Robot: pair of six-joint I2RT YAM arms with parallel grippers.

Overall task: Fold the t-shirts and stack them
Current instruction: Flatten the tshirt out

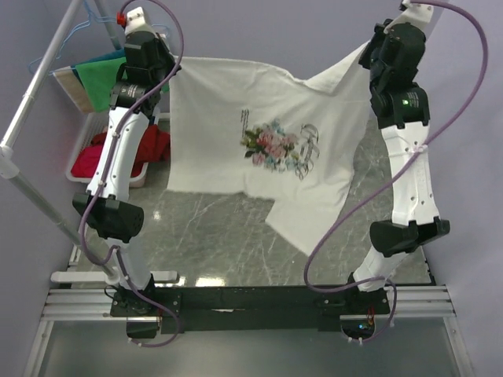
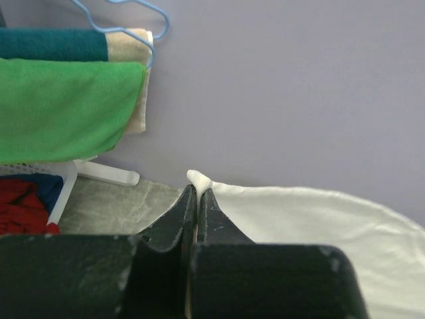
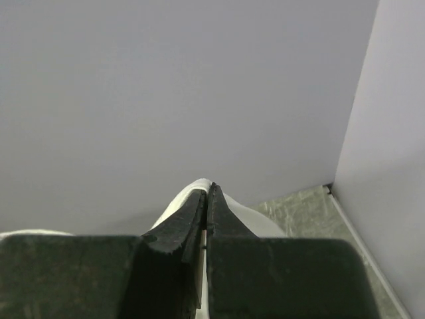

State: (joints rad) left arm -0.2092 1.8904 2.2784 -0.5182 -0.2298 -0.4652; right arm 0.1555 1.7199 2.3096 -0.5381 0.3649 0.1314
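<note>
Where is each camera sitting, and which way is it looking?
Top external: high behind the robot, looking down at the table and the held-up white t-shirt; left arm and right arm show, bases at bottom.
Left wrist: on the left arm, looking past the left gripper, shut on the t-shirt's edge, toward the wall and a green cloth.
Right wrist: on the right arm, looking past the right gripper, shut on the t-shirt, toward the wall.
Shared: all three see the t-shirt.

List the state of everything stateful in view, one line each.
t-shirt: unfolded, spread out between both grippers, print toward the top camera
left gripper: shut on t-shirt edge
right gripper: shut on t-shirt edge
green cloth: hanging draped
teal cloth: hanging draped
red cloth: crumpled in white basket
</note>
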